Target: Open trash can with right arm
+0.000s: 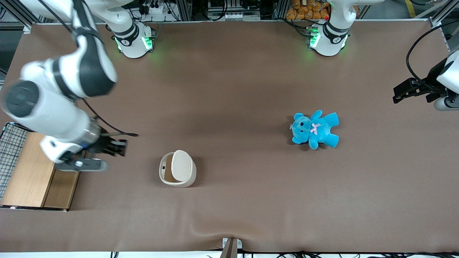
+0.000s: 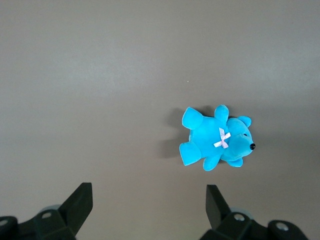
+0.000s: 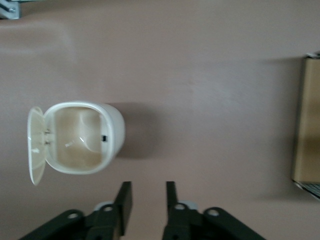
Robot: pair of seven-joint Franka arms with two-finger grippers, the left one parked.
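The cream-white trash can stands on the brown table with its flat lid swung up, and its tan inside shows. It also shows in the right wrist view, lid standing open at its rim. My right arm reaches in from the working arm's end of the table. Its black gripper hangs above the table beside the can, apart from it. The fingers stand a small gap apart with nothing between them.
A wood-and-wire box stands at the working arm's end of the table, right beside my gripper; its edge shows in the right wrist view. A blue teddy bear lies toward the parked arm's end, also in the left wrist view.
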